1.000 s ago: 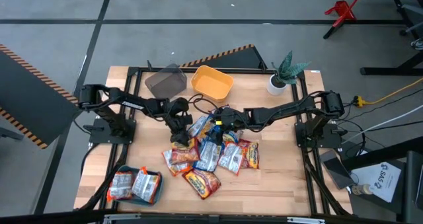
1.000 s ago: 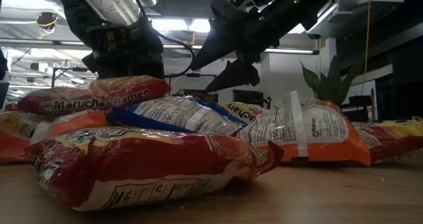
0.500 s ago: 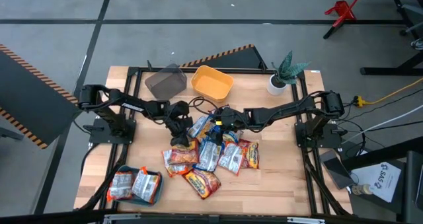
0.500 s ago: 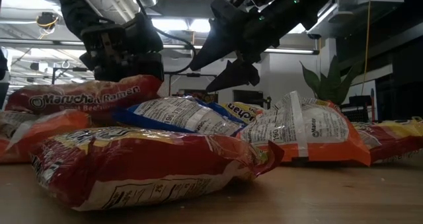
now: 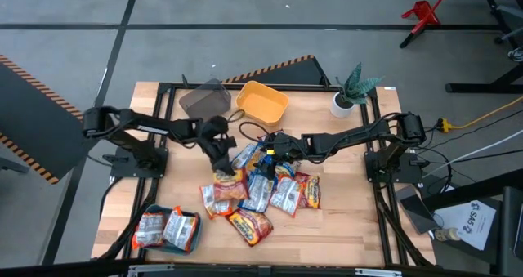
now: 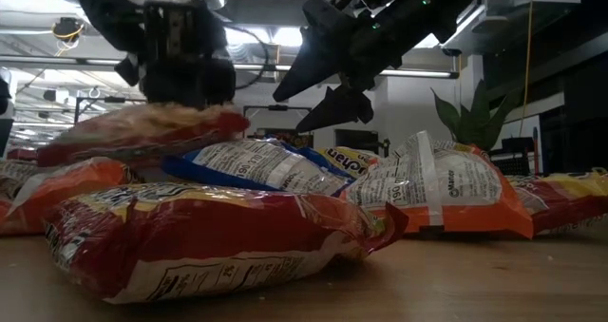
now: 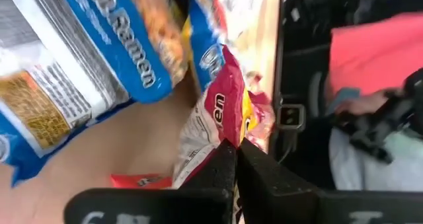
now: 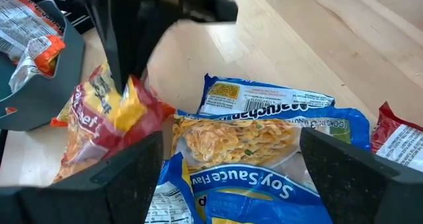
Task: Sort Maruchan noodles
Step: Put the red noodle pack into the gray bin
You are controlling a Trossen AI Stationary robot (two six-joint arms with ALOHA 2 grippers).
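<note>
Wooden table [image 5: 343, 228] holds the noodle pile [image 5: 261, 191]; left gripper [image 5: 221, 167] pinches a red packet [image 6: 142, 132], seemingly lifted, while right gripper [image 5: 274, 144] hovers spread above blue packets [image 8: 264, 138]

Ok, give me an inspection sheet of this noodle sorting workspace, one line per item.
Surface: wooden table, bare along the front right.
Job's things: noodle packets piled mid-table; two more in the teal bin at the front left corner.
Clutter: grey bin, yellow bin, potted plant at the back.
Grippers: left gripper fingers shut on a red packet, lifted off the pile; right gripper fingers open above a blue packet.
Cables: yellow cable on the floor, right.
Surroundings: grey floor, striped hazard tape.
</note>
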